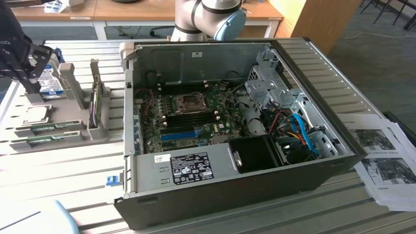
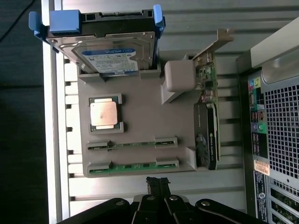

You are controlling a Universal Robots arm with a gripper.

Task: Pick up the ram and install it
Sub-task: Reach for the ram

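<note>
**Exterior view**
- Counter [image 1: 65, 168]: slatted metal, carries everything listed.
- Computer case [image 1: 312, 73]: lies open in the middle of the counter, with the motherboard [image 1: 188, 117] exposed inside.
- Holder [image 1: 71, 134]: grey tray just beside the case, toward the counter's edge on the exterior view's left.
- Ram [image 1: 39, 142]: green stick lying flat in the slot closest to the holder's near edge. Its long axis runs from the exterior view's left to right, parallel to that edge, with one end pointing toward the case.
- Second stick [image 1: 47, 129]: parallel to the ram, just behind it.
- Hard drive [image 1: 48, 83]: upright at the holder's far end.
- Graphics card [image 1: 97, 105]: on edge along the holder's side nearest the case.
- Gripper [image 1: 25, 68]: dark, raised over the holder's near part, above the ram.
- Papers [image 1: 383, 156]: at the counter's edge on the exterior view's right.

**Wrist view**
- Gripper [image 2: 158, 184]: fingers pressed together with nothing between them. The tips show against the holder's [image 2: 149, 116] margin beside the ram, not touching it.
- Ram [image 2: 133, 165]: seated in end clips, long axis along the holder's edge. One end points at the graphics card [image 2: 208, 135], the other at the counter's [image 2: 196, 18] edge.
- Second stick [image 2: 133, 144]: parallel to the ram.
- Processor [image 2: 103, 114]: lies between the second stick and the hard drive [image 2: 110, 53].
</note>
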